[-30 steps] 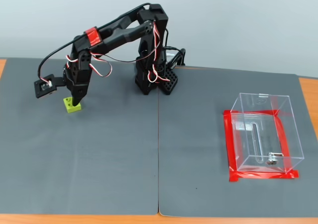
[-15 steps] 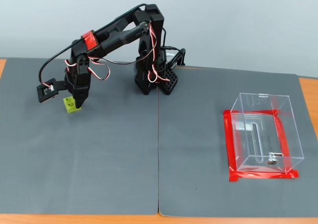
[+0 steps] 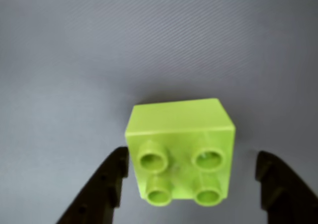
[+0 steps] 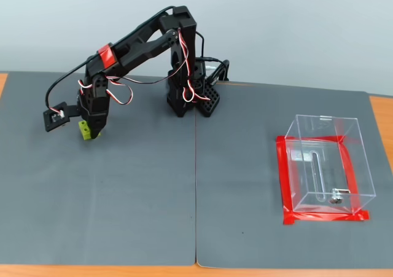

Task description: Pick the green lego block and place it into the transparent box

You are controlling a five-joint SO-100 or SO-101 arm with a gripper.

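The green lego block (image 3: 179, 122) is a lime square brick with four round studs, lying on the grey mat. In the wrist view it sits between the two black fingers of my gripper (image 3: 193, 159). The left finger (image 3: 112, 179) is right beside the block's left side. The right finger (image 3: 278, 184) stands clearly apart from it. The jaws are open around the block. In the fixed view the gripper (image 4: 92, 128) is down at the mat's left side over the block (image 4: 84, 130). The transparent box (image 4: 359, 166) stands far to the right, empty, with red tape (image 4: 284, 179) around its foot.
The arm's base (image 4: 190, 99) stands at the back middle of the dark grey mat (image 4: 196, 197). A seam runs down the mat's centre. Wooden table edges (image 4: 381, 117) show at the far right and along the front.
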